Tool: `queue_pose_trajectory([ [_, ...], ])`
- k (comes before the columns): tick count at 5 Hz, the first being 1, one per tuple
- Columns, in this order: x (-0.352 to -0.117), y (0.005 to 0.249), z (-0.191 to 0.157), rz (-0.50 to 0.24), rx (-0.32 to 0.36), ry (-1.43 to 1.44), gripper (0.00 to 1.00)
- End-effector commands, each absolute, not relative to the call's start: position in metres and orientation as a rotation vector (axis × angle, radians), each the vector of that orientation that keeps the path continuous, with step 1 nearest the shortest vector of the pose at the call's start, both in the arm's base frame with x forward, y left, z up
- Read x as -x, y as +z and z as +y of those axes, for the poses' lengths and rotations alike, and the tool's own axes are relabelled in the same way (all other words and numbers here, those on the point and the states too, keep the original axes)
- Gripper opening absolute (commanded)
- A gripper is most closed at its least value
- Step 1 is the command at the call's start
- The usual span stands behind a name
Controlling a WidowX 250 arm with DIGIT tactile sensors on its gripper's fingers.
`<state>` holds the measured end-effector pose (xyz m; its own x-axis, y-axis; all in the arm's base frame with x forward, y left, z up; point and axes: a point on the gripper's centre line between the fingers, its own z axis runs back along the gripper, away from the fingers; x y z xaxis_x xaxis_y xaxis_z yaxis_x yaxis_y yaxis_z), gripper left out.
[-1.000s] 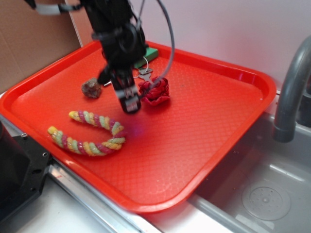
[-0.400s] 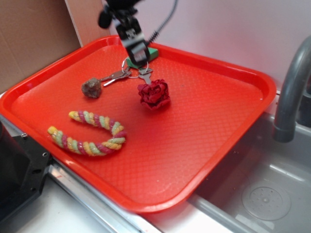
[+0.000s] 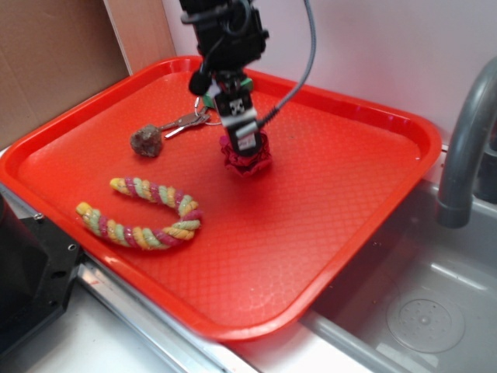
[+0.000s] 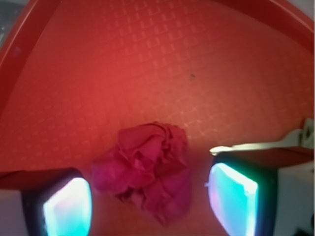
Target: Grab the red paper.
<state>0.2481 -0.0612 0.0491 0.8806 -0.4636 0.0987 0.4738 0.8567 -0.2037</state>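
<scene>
- Red paper (image 3: 247, 158) (image 4: 147, 169): I see a dark crimson wad with rose-like folds, lying on the tray floor a little toward 12 o'clock of the tray's middle in the exterior view. In the wrist view it sits low in the frame, between the two fingers.
- Gripper (image 3: 245, 148) (image 4: 150, 196): it stands directly over the wad, pointing down. In the wrist view I read the fingers (image 4: 66, 206) as spread, one at 9 o'clock of the paper and the other at 3 o'clock. A gap of tray shows between the right finger and the wad; on the left I cannot tell whether pad and paper touch. The exterior view hides the upper part of the wad behind the finger.
- Tray (image 3: 342, 194) (image 4: 147, 64): bright red plastic with a fine grid texture and a raised rim, lighter in colour than the paper.
- Keys (image 3: 184, 122): a small metal bunch at about 10 o'clock of the wad, near it but apart, partly hidden by the arm.
- Brown lump (image 3: 146, 141): rough and small, at 9 o'clock of the wad, beyond the keys.
- Rope toy (image 3: 144, 211): a twisted yellow, pink and green loop at about 7 o'clock of the wad, well apart from it.
- Faucet (image 3: 466, 148): a grey curved spout at 3 o'clock, off the tray, above the sink (image 3: 419, 311).
</scene>
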Motion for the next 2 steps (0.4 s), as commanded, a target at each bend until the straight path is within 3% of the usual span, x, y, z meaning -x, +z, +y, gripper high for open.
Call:
queue_pose_trajectory([
  [1, -0.2542, 0.0277, -0.0744, -0.046, 0.22, -0.507, 1.0],
  [2, -0.2545, 0.0251, -0.0762, -0.051, 0.202, -0.494, 1.0],
])
